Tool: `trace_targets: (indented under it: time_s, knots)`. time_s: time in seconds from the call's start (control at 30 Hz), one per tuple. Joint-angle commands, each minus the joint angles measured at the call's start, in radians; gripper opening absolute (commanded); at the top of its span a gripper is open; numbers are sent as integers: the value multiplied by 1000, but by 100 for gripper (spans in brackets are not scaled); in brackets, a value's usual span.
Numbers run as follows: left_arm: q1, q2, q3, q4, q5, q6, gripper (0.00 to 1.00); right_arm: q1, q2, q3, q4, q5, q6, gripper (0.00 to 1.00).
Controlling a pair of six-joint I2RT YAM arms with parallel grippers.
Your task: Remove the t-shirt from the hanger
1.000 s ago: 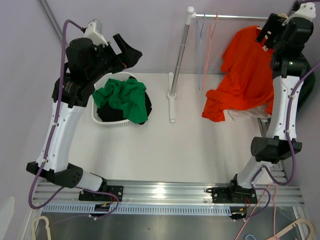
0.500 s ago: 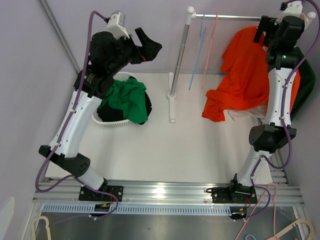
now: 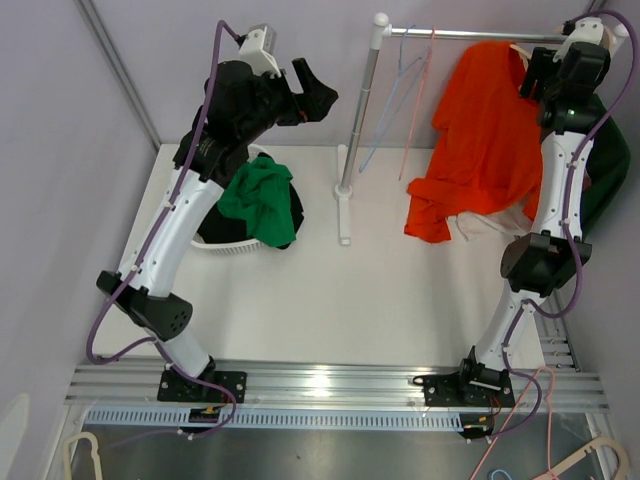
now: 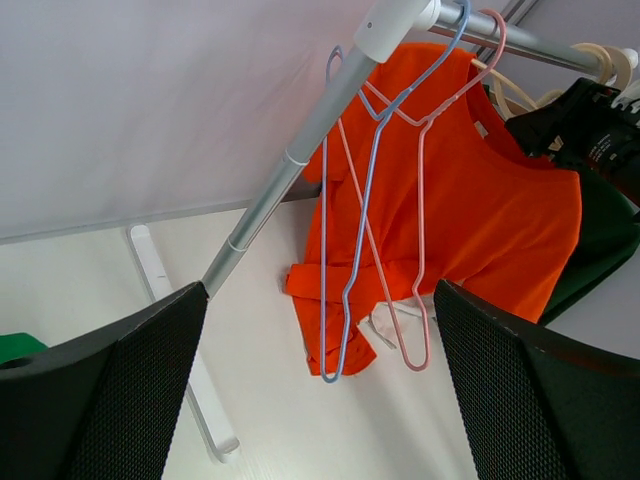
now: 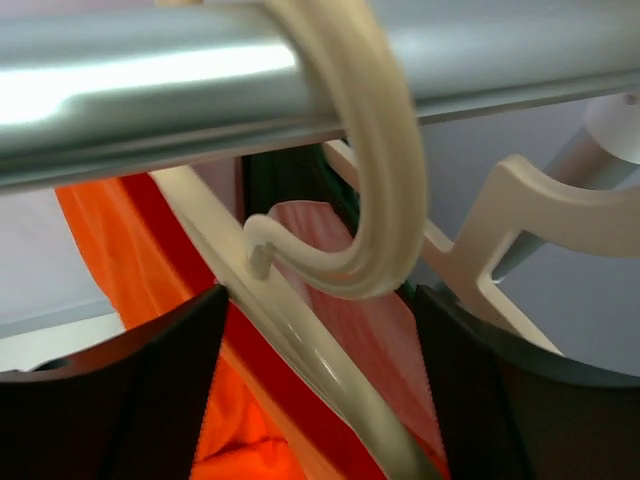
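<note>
The orange t-shirt [image 3: 480,140] hangs on a cream hanger [image 5: 370,200] hooked over the metal rail [image 3: 470,35] at the back right. Its lower part lies bunched on the table. My right gripper [image 3: 540,70] is up at the rail. In the right wrist view it [image 5: 320,400] is open, with one finger on each side of the hanger's neck just below the hook. My left gripper [image 3: 315,95] is open and empty, raised high to the left of the rack pole [image 3: 358,110]. The left wrist view shows the shirt [image 4: 500,230] ahead between its fingers [image 4: 100,400].
An empty blue hanger [image 3: 385,110] and a pink hanger [image 3: 415,120] hang on the rail left of the shirt. A white basket [image 3: 215,245] holding green cloth [image 3: 255,195] stands at the back left. A dark green garment [image 3: 605,170] hangs behind the right arm.
My left arm has moved right toward the rack pole. My right gripper has moved down at the hanger hook. The shirt and empty hangers have swung slightly left.
</note>
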Motion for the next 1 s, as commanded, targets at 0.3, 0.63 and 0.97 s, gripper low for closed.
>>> trace_targets:
  time_s: [0.3,0.63,0.97]
  knots:
    - [-9,-74,-44,53,-31,43,100,-1,-48,47,-44,-235,102,43]
    - [-20,-77,-45,50,-30,48,100,-1,-68,47,-22,-227,126,25]
    - [-26,-66,-41,49,-36,57,100,1,-58,55,5,-255,195,0]
